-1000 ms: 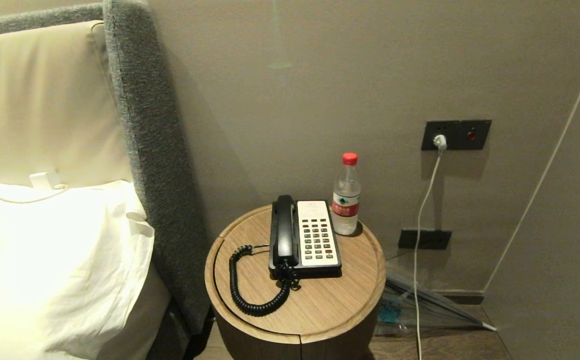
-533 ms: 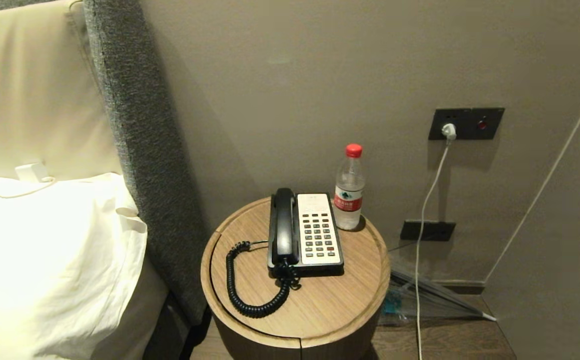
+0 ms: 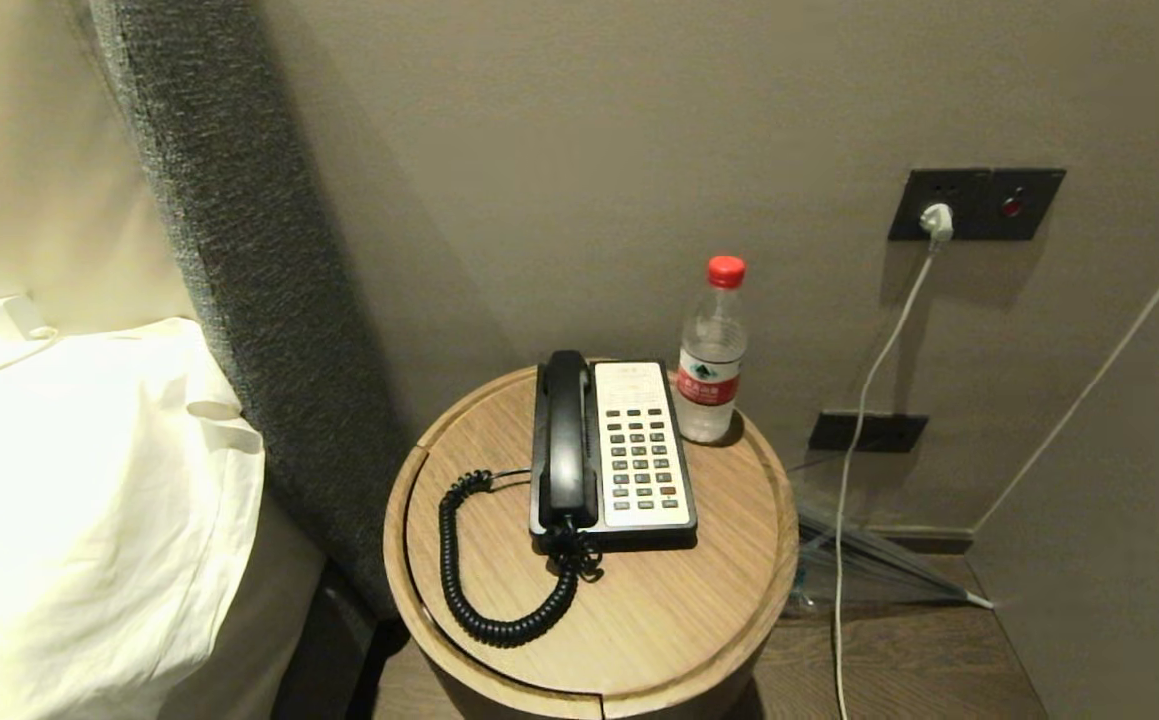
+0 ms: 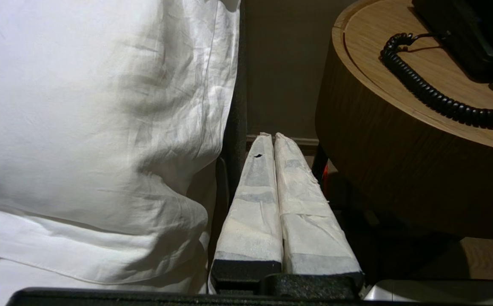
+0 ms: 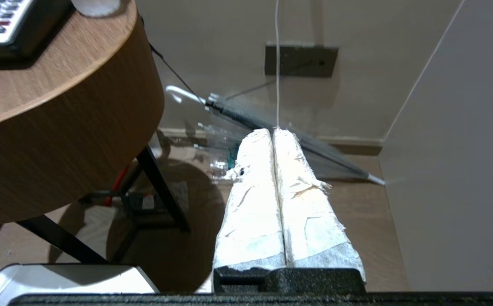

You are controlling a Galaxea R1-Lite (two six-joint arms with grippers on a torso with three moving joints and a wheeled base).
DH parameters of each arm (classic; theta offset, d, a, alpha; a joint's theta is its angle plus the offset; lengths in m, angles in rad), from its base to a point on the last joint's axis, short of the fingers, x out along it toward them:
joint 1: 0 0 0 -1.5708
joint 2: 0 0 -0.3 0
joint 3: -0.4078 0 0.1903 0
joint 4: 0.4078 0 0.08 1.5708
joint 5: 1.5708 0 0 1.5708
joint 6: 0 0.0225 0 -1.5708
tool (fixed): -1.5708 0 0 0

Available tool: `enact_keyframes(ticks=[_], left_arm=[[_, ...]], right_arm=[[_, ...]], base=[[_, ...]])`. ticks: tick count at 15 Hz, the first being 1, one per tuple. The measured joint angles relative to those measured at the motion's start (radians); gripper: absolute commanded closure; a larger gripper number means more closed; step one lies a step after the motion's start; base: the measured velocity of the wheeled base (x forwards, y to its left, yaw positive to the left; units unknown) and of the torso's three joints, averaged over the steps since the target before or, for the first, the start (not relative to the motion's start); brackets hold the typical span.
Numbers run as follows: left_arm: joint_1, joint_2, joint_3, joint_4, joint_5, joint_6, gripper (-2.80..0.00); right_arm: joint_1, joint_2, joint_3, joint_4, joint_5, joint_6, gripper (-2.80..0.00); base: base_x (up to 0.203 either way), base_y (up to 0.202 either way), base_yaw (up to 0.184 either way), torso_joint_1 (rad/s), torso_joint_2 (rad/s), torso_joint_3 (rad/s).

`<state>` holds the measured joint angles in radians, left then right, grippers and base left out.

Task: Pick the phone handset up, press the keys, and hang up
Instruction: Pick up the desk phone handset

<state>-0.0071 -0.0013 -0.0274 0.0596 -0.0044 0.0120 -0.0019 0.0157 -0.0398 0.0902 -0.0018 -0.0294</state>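
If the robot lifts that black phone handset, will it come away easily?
The phone handset looks like rigid plastic, so it should lift stiffly. Its smooth, rounded body may be slippery. The coiled cord joined to it will probably stretch and tug back.

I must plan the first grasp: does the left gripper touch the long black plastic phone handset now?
Apart. In the left wrist view the shut left gripper hangs low beside the round wooden table; the handset lies on top.

No lettering is readable on the bottle label [image 3: 708, 383].
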Motion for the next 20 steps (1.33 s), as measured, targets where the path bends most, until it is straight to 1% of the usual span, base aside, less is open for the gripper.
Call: enact_keyframes(ticks=[12, 20], left_arm=[[0.0, 0.0, 0.0, -0.002, 0.0, -0.007, 0.0], [0.0, 0.0, 0.0, 0.001, 0.0, 0.0, 0.0]], right_arm=[[0.0, 0.0, 0.0, 0.0, 0.0, 0.0, 0.0], [0.0, 0.0, 0.001, 0.0, 0.0, 0.0, 0.0]], base=[[0.0, 0.0, 0.0, 0.003, 0.0, -0.198], [0.0, 0.0, 0.0, 0.001, 0.0, -0.021]])
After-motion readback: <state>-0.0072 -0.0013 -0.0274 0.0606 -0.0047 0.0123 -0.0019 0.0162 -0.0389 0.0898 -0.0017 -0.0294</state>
